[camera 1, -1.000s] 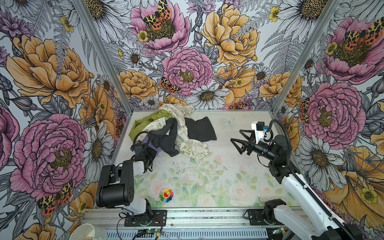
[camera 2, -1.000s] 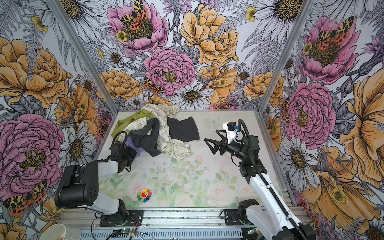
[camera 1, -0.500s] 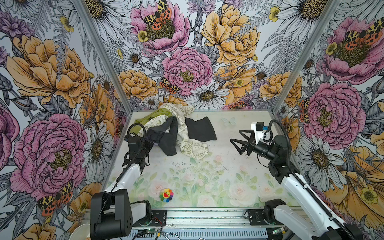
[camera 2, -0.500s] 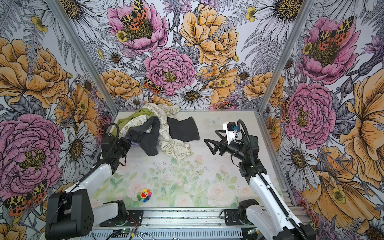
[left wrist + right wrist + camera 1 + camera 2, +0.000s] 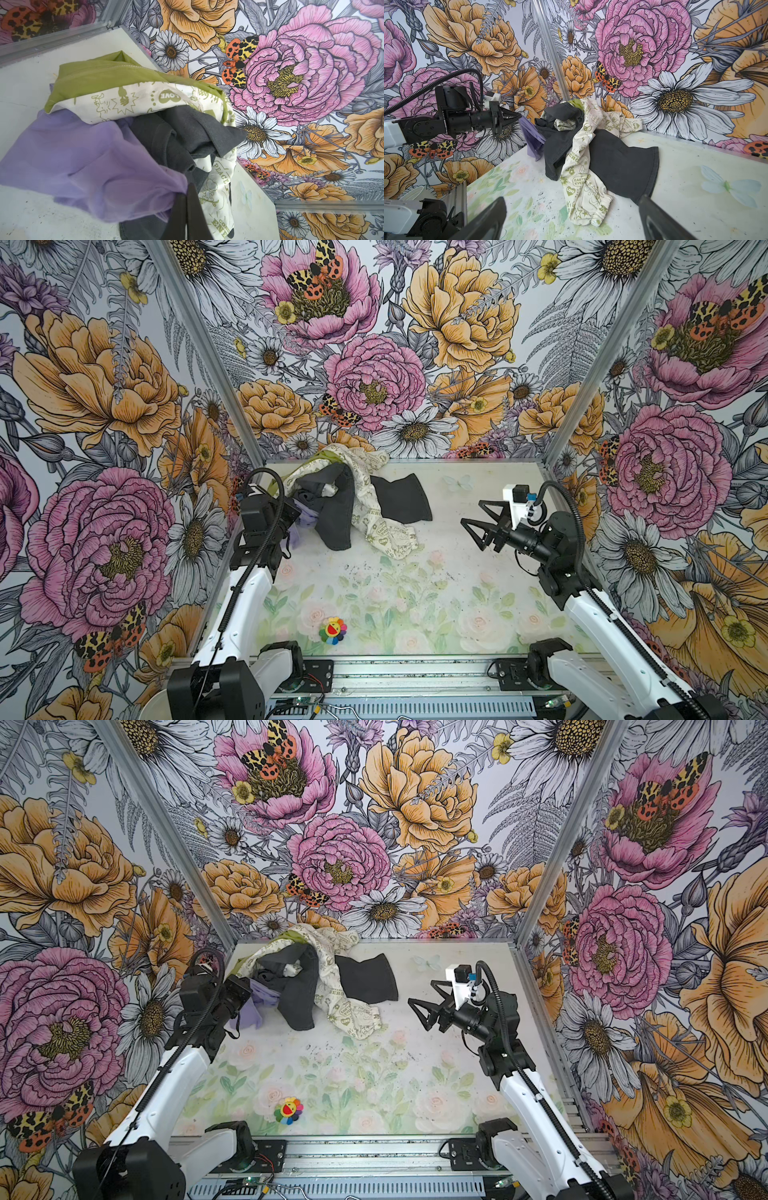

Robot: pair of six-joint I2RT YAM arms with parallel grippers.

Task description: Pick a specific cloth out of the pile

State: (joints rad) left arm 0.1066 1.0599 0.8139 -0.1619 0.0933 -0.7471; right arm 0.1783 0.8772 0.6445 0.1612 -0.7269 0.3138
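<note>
The left gripper (image 5: 187, 197) is clamped on the cloth (image 5: 93, 162), which stretches from its tips back under the pile (image 5: 336, 510). The right gripper (image 5: 471, 512) stands wide apart, well away.

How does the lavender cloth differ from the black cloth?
The lavender cloth is thin and pale; the black cloth is dark and opaque. The lavender cloth is bunched and pinched in the shut left gripper; the black cloth lies partly crumpled in the pile, ungripped. Both are plain and partly under the cream printed cloth.
</note>
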